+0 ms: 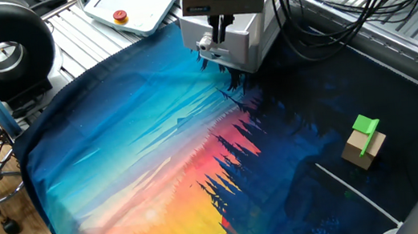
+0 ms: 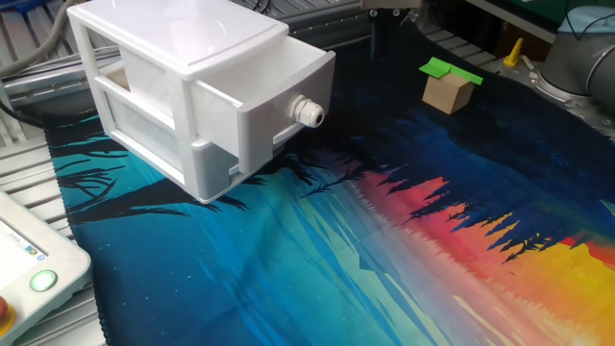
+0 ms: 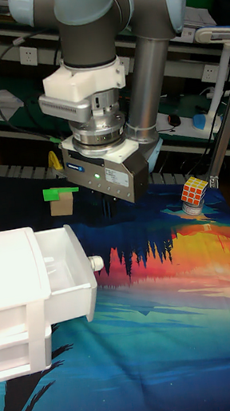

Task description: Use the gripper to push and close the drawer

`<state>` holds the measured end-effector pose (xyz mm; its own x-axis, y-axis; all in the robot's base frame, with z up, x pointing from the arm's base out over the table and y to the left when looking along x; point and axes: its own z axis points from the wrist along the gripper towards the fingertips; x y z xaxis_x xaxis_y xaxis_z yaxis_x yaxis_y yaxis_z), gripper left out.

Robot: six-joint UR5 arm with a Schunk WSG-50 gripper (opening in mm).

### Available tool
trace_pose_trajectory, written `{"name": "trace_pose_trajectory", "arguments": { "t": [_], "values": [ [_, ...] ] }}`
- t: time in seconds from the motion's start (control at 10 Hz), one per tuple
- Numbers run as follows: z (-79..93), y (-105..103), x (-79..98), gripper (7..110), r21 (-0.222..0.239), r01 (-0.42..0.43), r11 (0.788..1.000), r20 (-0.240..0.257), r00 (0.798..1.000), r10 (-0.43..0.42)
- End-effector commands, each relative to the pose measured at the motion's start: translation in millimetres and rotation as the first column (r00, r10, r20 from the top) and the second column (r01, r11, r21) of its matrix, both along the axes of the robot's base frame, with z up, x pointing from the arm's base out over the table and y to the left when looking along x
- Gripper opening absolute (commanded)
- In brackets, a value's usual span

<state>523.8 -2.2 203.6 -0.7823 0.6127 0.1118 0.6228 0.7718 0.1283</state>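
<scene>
1. while your drawer point(image 3: 65, 281) juts out of the white cabinet point(image 2: 173, 86), its knob point(image 2: 308, 111) faces the end effector point(image 3: 108, 205).
2. end effector hangs nearby, touching nothing; finger state: nearly closed.

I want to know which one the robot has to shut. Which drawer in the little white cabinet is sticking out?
The top drawer, the one with the round white knob. It juts out from the cabinet, while the drawer below sits flush inside.

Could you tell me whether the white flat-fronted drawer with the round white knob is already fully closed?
No, the drawer juts out well beyond the white cabinet.
</scene>
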Motion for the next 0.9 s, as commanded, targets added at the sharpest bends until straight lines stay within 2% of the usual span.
{"name": "trace_pose_trajectory", "arguments": {
  "t": [0.0, 0.2, 0.4, 0.6, 0.8],
  "values": [
    [1.3, 1.7, 1.3, 7, 0.017, 0.001, 1.000, 0.013, 1.000, -0.001],
    [0.6, -2.1, -0.2, 7, 0.002, -0.005, 1.000, 0.007, 1.000, 0.005],
    [-1.5, -17.3, -4.1, 7, -0.059, -0.028, 0.998, -0.006, 1.000, 0.028],
    [-1.7, -19.9, -9.1, 7, -0.069, -0.032, 0.997, -0.026, 0.999, 0.030],
    [-2.3, -32.1, -15.2, 7, -0.115, -0.066, 0.991, -0.050, 0.997, 0.060]
  ]
}}
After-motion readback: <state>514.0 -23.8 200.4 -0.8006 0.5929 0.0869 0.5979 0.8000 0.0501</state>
